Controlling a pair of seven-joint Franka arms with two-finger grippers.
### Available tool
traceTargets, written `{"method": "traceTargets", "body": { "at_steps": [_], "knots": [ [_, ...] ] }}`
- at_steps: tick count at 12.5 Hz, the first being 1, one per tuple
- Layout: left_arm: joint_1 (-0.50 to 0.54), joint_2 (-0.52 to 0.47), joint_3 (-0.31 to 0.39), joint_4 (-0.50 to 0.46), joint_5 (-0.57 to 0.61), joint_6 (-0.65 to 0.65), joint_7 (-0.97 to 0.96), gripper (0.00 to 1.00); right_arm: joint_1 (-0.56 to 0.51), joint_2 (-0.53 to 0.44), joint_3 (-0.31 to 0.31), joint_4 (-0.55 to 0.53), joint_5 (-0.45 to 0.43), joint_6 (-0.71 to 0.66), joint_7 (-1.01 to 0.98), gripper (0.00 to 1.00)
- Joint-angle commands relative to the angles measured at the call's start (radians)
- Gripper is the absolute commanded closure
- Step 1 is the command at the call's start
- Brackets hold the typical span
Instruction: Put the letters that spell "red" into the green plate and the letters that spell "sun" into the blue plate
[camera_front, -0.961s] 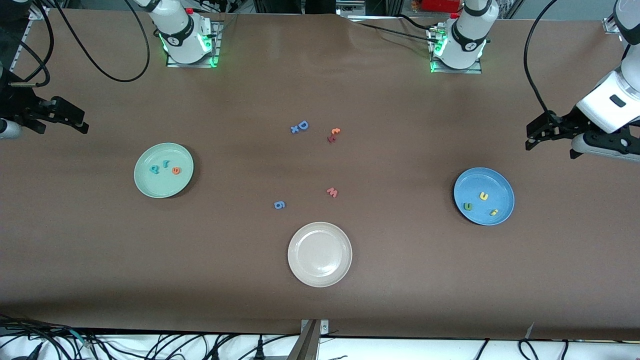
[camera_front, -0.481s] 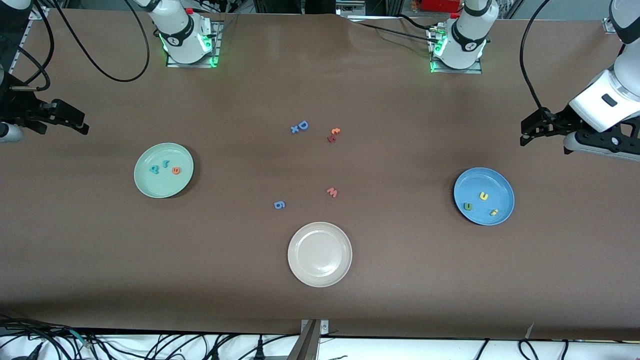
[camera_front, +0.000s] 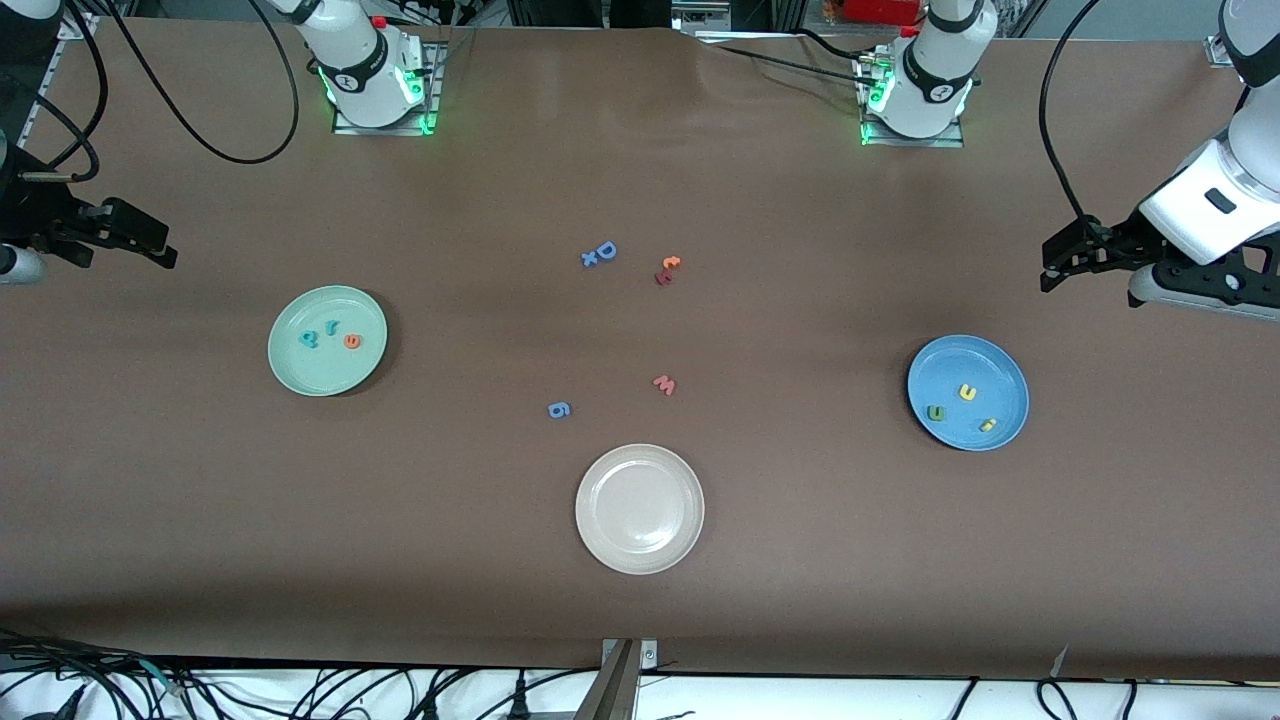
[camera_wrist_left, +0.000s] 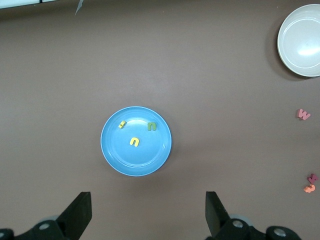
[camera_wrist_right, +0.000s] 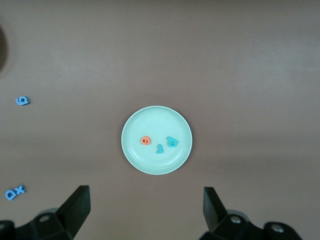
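The green plate lies toward the right arm's end of the table. In it are a teal "d", a teal "r" and an orange "e". The blue plate lies toward the left arm's end and holds a dark green "n", a yellow "u" and a yellow "i". My left gripper hangs open and empty over bare table beside the blue plate. My right gripper hangs open and empty over bare table beside the green plate.
A cream-white plate sits mid-table, nearest the front camera. Loose letters lie in the middle: a blue "D" with an "x", a small orange and red pair, a pink "w" and a blue "g".
The left gripper has drawn back a little toward the robots' side of the table, then held still. The right gripper has barely shifted. Plates and letters have not moved.
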Motion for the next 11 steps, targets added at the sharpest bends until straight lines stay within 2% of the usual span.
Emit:
{"method": "traceTargets", "body": {
  "at_steps": [1, 9, 11],
  "knots": [
    [0.01, -0.002, -0.008, 0.023, -0.018, -0.028, -0.004, 0.0, -0.005, -0.011, 0.005, -0.011, -0.015, -0.004, 0.006, 0.0],
    [0.01, -0.003, -0.008, 0.023, -0.018, -0.034, -0.006, 0.0, -0.002, -0.011, 0.006, -0.005, -0.017, 0.002, -0.004, 0.0],
    [0.01, -0.037, -0.013, 0.02, -0.019, -0.074, -0.004, 0.0, -0.002, -0.006, 0.006, -0.005, -0.015, 0.0, -0.004, 0.0]
  ]
}}
